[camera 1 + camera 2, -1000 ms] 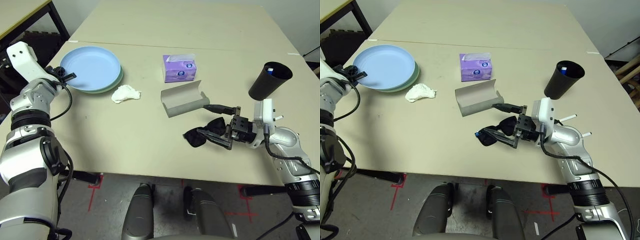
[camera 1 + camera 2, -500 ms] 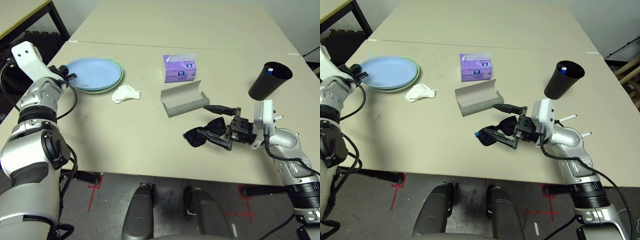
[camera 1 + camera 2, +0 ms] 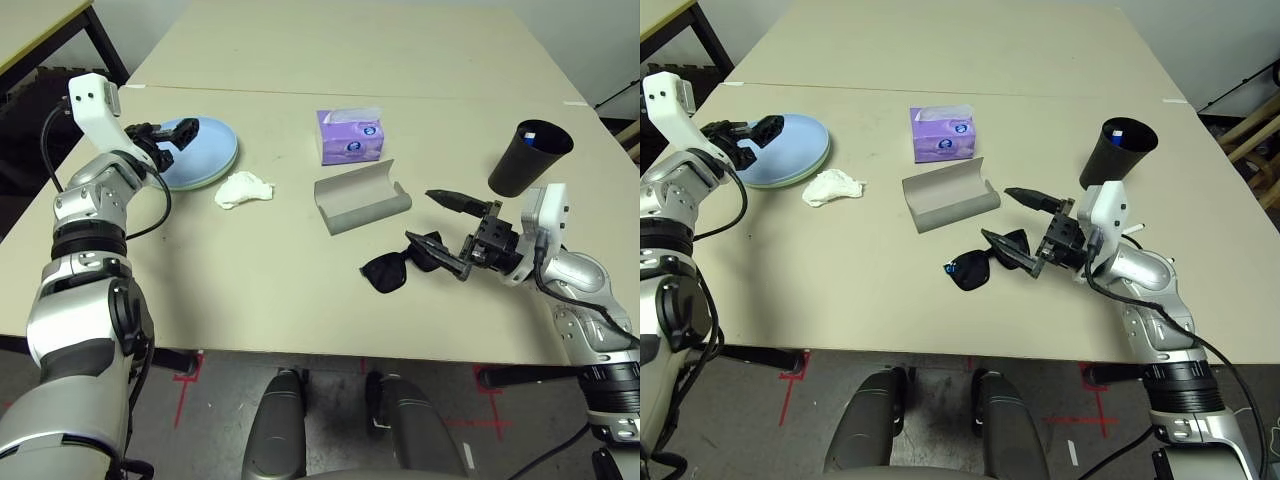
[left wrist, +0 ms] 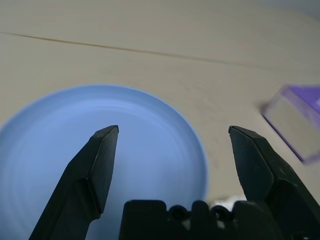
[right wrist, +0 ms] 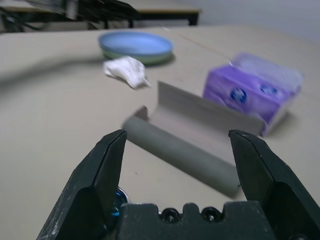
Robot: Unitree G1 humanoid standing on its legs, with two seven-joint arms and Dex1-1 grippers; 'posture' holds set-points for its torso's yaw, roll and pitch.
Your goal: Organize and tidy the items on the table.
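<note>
While the left gripper [image 3: 172,133] hangs over the near rim of the light blue plate [image 3: 205,155], its 2 fingers [image 4: 100,165] stand wide apart with nothing between them. Only a thin edge of the pale green plate [image 5: 150,58] peeks from under the blue one. The crumpled white tissue [image 3: 242,189] lies just beside the plates, off past the fingertips. The right gripper [image 3: 458,235] is likewise spread wide and empty; the black sunglasses [image 3: 400,267] lie just ahead of its lower finger, contact unclear, and the open grey oblong glasses case [image 3: 360,196] sits beyond. The black cup [image 3: 523,158] stands behind that wrist, its blue contents hard to identify. A purple tissue box [image 3: 350,137] stands behind the case.
</note>
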